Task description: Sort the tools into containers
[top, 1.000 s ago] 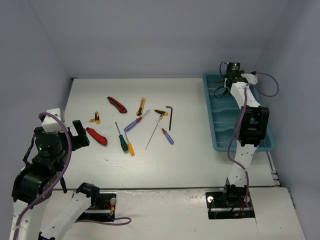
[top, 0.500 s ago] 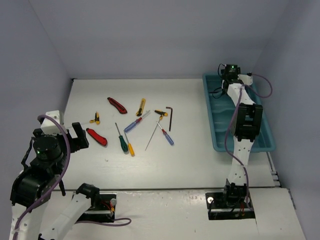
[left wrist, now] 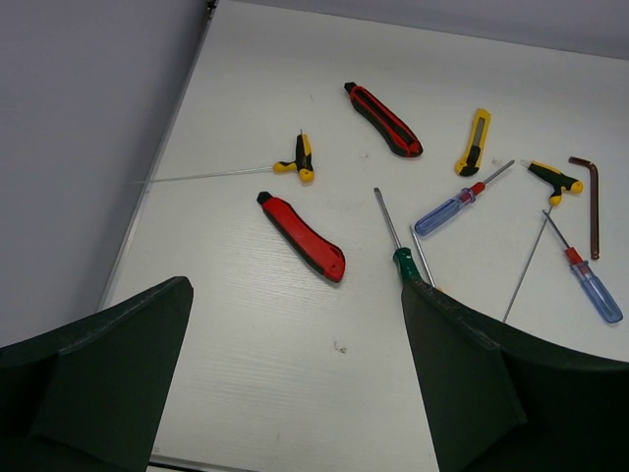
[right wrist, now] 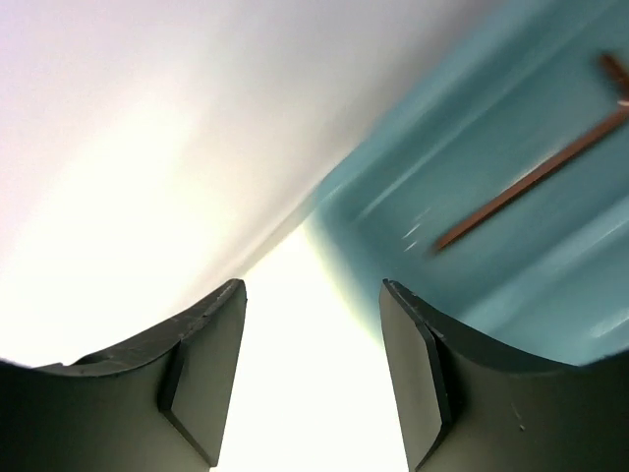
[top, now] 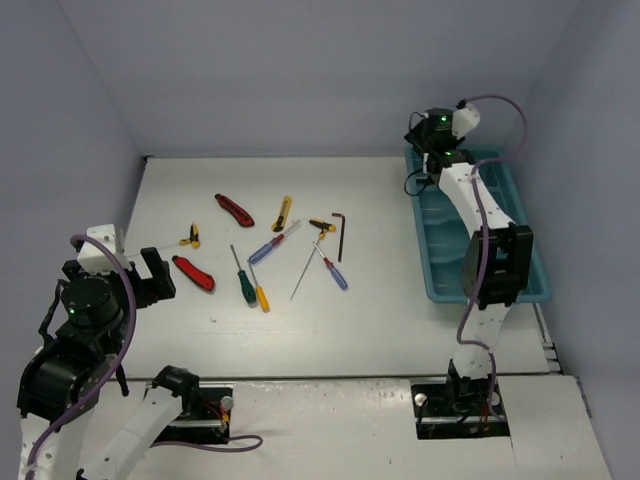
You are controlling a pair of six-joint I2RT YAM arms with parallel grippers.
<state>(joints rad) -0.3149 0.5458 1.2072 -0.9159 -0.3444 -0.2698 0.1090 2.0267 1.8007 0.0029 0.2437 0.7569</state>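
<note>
Most tools (top: 268, 245) lie loose on the table (top: 380, 300), one hex key (right wrist: 531, 187) already in the teal tray (top: 445, 230) near our right gripper (right wrist: 313, 295), both grippers spread empty, so we'd lower the left gripper (left wrist: 295, 295) squarely astride the nearest red knife (left wrist: 300, 236).

- Left wrist view: the green screwdriver (left wrist: 402, 262) shows only its shaft and the top of its handle. The rest lies behind a finger (left wrist: 462, 383) of the left pincer (left wrist: 295, 290).
- The yellow screwdriver (left wrist: 421, 258) beside it shows just its shaft.
- The rod (left wrist: 529, 264) has its near end behind that finger.
- Both fingers run off the bottom edge.
- Right wrist view is blurred: the tray (right wrist: 550, 256) is smeared, and a brown bar (right wrist: 531, 185) in it is a streak, kind unclear.
- Everything left of the tray is washed out white.
- Top view: the right arm (top: 472, 197) covers part of the tray, and its contents are too small to tell.
</note>
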